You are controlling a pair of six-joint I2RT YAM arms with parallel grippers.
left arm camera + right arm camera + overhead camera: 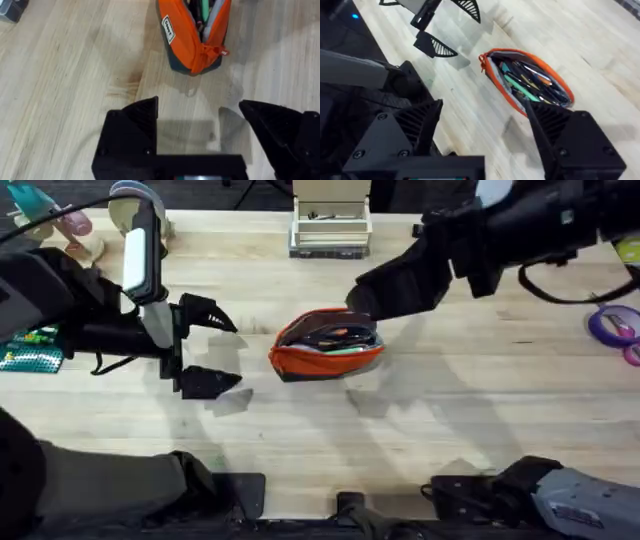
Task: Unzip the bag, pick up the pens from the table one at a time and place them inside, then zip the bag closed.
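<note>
1. Looking down from above, I see the bag (pixel 327 343) lying in the middle of the table (pixel 450 420), with its zipper open and its mouth facing up.
2. The pens are inside it now. In my right wrist view I can see the green pen (pixel 521 86) lying in the open mouth with some dark things beside it. I cannot tell for sure which one is the black pen.
3. My right gripper (pixel 362 302) hangs just over the far end of the bag. Its two fingers are spread apart and hold nothing, which I think suits a drop into the bag.
4. My left gripper (pixel 213 348) waits near the other end of the bag, not touching it. Its fingers are wide apart too and empty.
5. I think the left one sits there so it can hold that end while the zipper gets pulled shut. That zip step is not done yet.
</note>
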